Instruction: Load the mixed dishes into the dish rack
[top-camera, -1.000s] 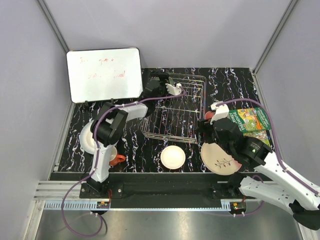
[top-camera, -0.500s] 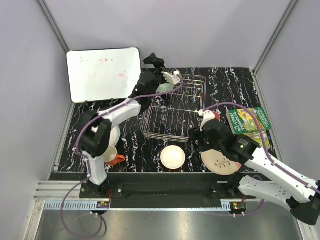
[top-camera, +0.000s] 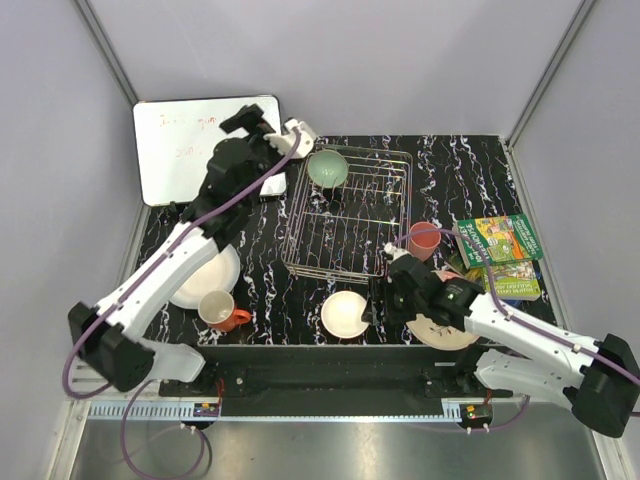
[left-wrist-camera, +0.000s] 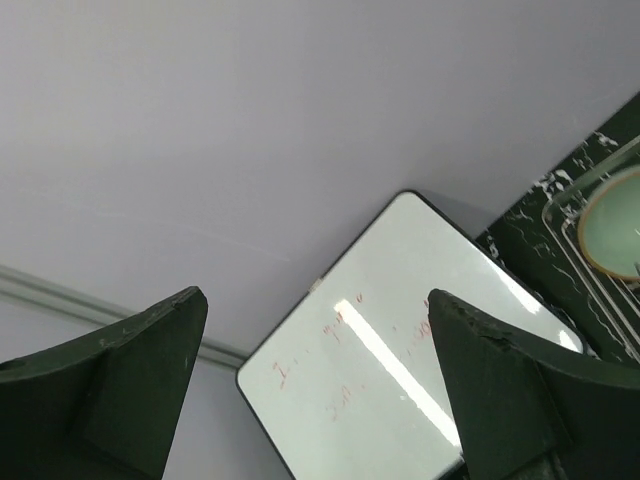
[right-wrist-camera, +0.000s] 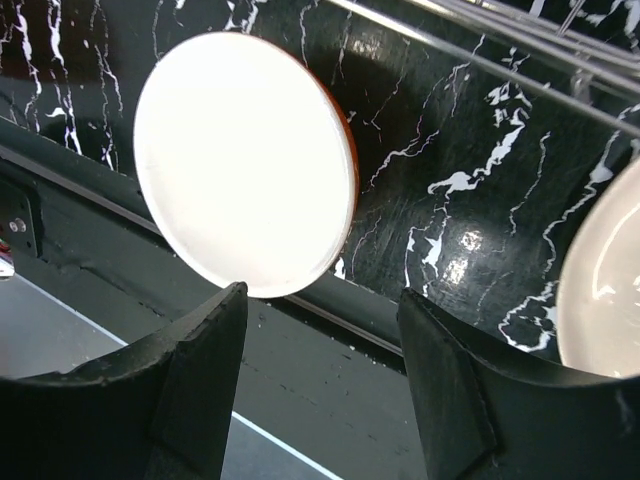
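The mint green bowl (top-camera: 327, 167) leans in the far-left corner of the silver dish rack (top-camera: 392, 222); it also shows in the left wrist view (left-wrist-camera: 615, 235). My left gripper (top-camera: 252, 118) is open and empty over the whiteboard's right edge, left of the rack. My right gripper (top-camera: 377, 303) is open and empty, just right of the cream bowl (top-camera: 346, 313), which fills the right wrist view (right-wrist-camera: 245, 165) ahead of the fingers. The white plate (top-camera: 205, 277) and orange mug (top-camera: 218, 310) sit at the left. The small pink cup (top-camera: 424, 240) stands right of the rack. The twig plate (top-camera: 440, 332) lies partly under my right arm.
The whiteboard (top-camera: 190, 150) lies at the far left and shows in the left wrist view (left-wrist-camera: 400, 370). The green book (top-camera: 500, 250) lies at the right. Grey walls enclose the table. The table's near edge and rail run just in front of the cream bowl.
My left gripper let go of the mint bowl in the rack and swung left toward the whiteboard. My right arm moved left and nearer, beside the cream bowl, uncovering the pink cup.
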